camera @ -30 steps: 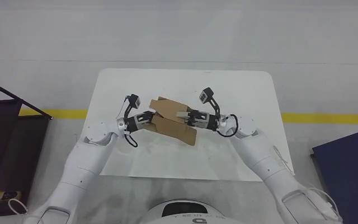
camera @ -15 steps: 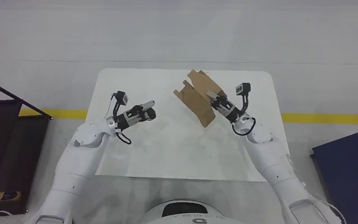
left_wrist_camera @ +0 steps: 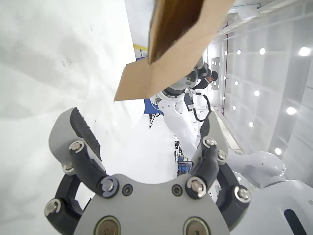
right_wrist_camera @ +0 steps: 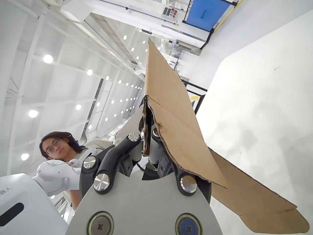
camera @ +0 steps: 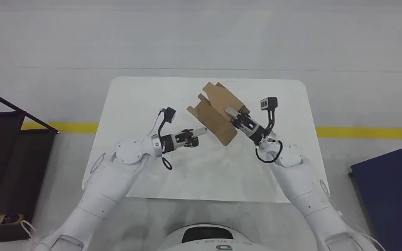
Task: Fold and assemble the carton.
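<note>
The brown cardboard carton [camera: 217, 113] is lifted off the white table [camera: 144, 100], partly unfolded with flaps sticking out. My right gripper [camera: 233, 114] is shut on one of its panels; in the right wrist view the cardboard edge [right_wrist_camera: 166, 113] is pinched between the fingers [right_wrist_camera: 133, 145]. My left gripper [camera: 200, 132] sits just left of the carton's lower corner, open and holding nothing. In the left wrist view its two pads [left_wrist_camera: 84, 133] stand apart, with the carton [left_wrist_camera: 181, 25] hanging a short way beyond them.
A yellow floor line [camera: 358, 132] runs behind the table on both sides. A dark frame [camera: 19, 157] stands to the left of the table and a blue object [camera: 380, 188] to the right. The table's near half is bare.
The right gripper took the carton up and to the right, then came slightly back left. The left gripper let go, drew back left, then returned toward the carton's lower corner.
</note>
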`<state>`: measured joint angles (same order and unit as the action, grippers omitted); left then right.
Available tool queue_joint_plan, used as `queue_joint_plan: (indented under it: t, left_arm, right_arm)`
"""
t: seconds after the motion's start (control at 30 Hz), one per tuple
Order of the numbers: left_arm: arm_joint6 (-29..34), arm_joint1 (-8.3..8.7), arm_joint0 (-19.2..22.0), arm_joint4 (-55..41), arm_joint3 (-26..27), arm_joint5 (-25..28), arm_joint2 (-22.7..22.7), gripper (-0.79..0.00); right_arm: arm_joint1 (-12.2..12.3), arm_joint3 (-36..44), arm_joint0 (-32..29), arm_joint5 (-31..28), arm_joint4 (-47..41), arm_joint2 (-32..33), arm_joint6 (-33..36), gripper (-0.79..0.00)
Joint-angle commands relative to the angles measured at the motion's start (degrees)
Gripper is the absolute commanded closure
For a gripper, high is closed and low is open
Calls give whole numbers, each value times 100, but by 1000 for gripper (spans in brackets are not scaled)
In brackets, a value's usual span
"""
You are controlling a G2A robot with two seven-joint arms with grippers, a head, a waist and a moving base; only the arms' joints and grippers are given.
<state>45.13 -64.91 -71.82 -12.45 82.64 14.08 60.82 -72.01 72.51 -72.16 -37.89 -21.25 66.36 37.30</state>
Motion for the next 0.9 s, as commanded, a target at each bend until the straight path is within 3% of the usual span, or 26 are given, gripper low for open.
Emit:
queue_joint_plan:
  t: [0.0, 0.43, 0.87]
  left_arm:
    - [-136, -39, 118, 124, -100, 16, -139, -785]
    - [-1202, -212, 541, 918, -496, -100, -506, -785]
    - [-1293, -266, 592, 883, -646, -67, -465, -785]
  right_arm:
    - [13, 104, -44, 24, -142, 19, 177, 0]
    - [135, 310, -156, 555, -944, 278, 1381, 0]
    - [153, 314, -77, 777, -1000, 192, 1750, 0]
